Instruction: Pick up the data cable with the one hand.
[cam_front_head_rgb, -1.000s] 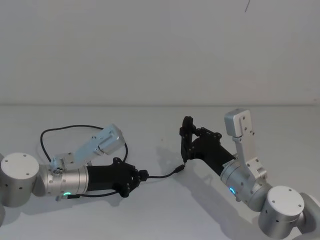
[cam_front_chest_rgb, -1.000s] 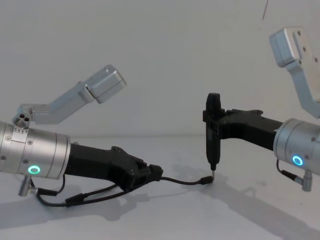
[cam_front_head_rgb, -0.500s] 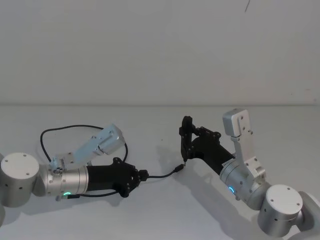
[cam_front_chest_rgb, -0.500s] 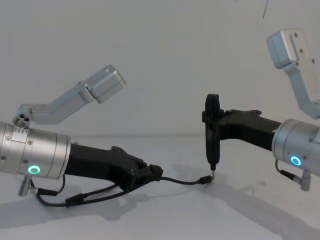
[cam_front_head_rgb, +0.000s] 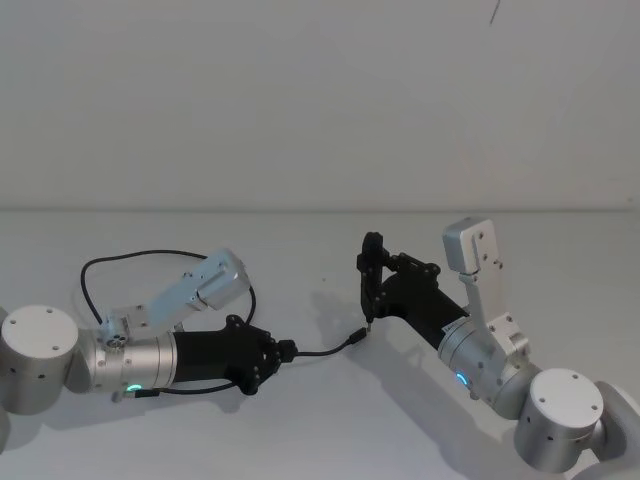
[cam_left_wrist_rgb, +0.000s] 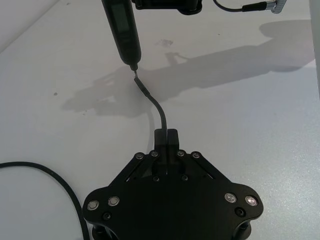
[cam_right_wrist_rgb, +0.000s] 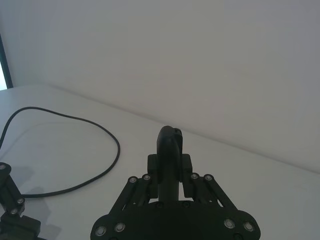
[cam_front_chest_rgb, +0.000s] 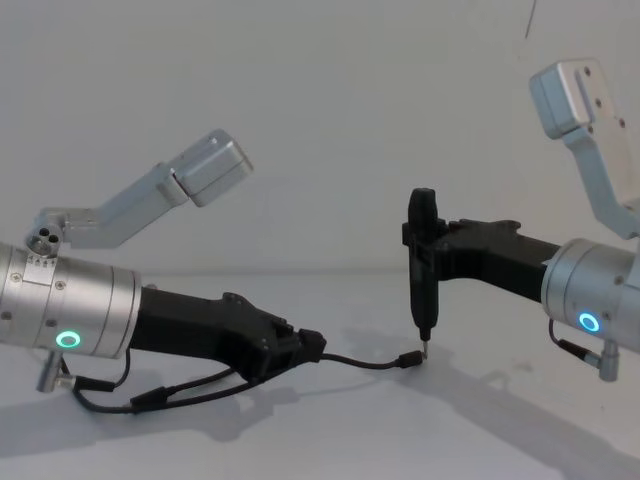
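left pincer (cam_front_chest_rgb: 308, 345) pinching data cable (cam_front_chest_rgb: 365, 362) near plug | light, floppy, tail drags on bench (cam_front_chest_rgb: 480, 430) | right pincer (cam_right_wrist_rgb: 170, 165) clamped on stick tool (cam_front_chest_rgb: 422, 270), tip at plug

Bright, even, diffuse light; all views sharp.
Soft grey shadows lie on the white table (cam_front_chest_rgb: 330, 430) beneath both arms; a green ring glows at the left wrist, a blue one at the right, without glare.

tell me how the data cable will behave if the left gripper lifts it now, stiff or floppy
Likely floppy: the data cable lies in loose curves on the table, so most of it should trail and drag. The short end past the left gripper, shut on it, may sag less. Its plug sits at the tip of the pen-like tool in the right gripper, which might snag it.
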